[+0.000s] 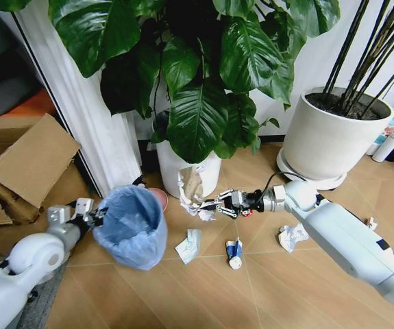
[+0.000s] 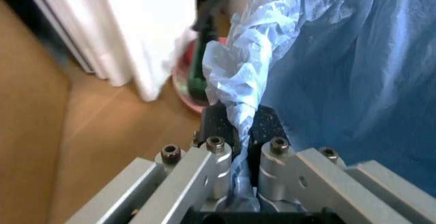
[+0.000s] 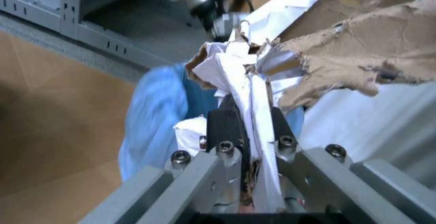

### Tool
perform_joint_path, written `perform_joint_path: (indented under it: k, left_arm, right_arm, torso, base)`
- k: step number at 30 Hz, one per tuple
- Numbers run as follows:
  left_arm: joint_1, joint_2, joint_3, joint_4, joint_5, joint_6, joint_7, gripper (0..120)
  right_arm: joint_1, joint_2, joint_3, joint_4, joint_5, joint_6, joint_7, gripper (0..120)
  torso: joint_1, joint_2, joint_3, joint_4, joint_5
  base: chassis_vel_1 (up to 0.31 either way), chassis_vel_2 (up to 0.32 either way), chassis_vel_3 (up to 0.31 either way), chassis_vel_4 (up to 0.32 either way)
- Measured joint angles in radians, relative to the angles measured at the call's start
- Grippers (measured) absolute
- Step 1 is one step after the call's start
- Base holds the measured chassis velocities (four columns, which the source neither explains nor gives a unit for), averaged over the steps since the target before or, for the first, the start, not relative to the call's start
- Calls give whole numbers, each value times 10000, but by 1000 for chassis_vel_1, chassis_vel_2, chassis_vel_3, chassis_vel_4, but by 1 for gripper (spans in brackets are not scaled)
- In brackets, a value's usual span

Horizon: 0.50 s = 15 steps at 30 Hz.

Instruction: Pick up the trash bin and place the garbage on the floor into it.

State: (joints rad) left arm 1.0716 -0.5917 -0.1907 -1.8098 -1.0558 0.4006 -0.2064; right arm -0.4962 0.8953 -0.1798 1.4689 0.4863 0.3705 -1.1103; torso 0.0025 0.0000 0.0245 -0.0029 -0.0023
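Note:
The trash bin (image 1: pixel 131 229), lined with a crinkly light-blue bag, leans at the lower left. My left gripper (image 1: pixel 95 216) is shut on its rim; in the left wrist view the bag (image 2: pixel 245 76) is pinched between the fingers (image 2: pixel 218 155). My right gripper (image 1: pixel 214 203) reaches in from the right and is shut on a crumpled white-and-brown paper wad (image 1: pixel 191 186), just right of the bin. In the right wrist view the wad (image 3: pixel 235 73) sits between the pads, with the bin (image 3: pixel 153 117) behind. More garbage lies on the floor (image 1: pixel 203 295): a white paper (image 1: pixel 189 245), a tube-like wrapper (image 1: pixel 234 252), a white wad (image 1: pixel 292 236).
A white pot (image 1: pixel 176 171) with a large-leaved plant stands right behind the held wad. A bigger white pot (image 1: pixel 330 140) is at the back right, with a white bottle (image 1: pixel 388 146) beside it. Torn cardboard (image 1: pixel 29 164) and a white post (image 1: pixel 94 130) bound the left.

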Motion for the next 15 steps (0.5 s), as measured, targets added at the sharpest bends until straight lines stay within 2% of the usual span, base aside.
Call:
perform_joint_path:
  k: [2,7,10,12,14,15]
  left_arm:
    - [-426,-39,511,143,-108,-4,5,0]
    - [-660,-51,823,176,-301,5,9,0]
    - [-607,63,842,-57,-492,48,1,0]
    - [-580,90,827,-104,-507,58,0,0]
    - [-490,142,728,-288,-596,89,-1,0]
    - [-490,142,728,-288,-596,89,-1,0]
  right_arm:
    - [400,214,-266,24,-47,3,0,0]
    - [1173,789,-934,-433,-184,35,23,0]
    - [1765,1739,-1607,-1288,-415,106,44,0]
    - [1849,2025,-1724,-1503,-510,123,49,0]
    - [2010,2939,-2084,-2172,-785,148,89,0]
    - [2010,2939,-2084,-2172,-785,148,89,0]
  torso:
    - [0,0,0,3,5]
    - [0,0,0,3,3]
    - [0,0,0,3,4]
    - [0,0,0,3,5]
    - [0,-1,1,9,2]
    - [0,-1,1,9,2]
  base:
    - [0,0,0,0]
    - [0,0,0,0]
    - [0,0,0,0]
    - [0,0,0,0]
    - [0,0,0,0]
    - [0,0,0,0]
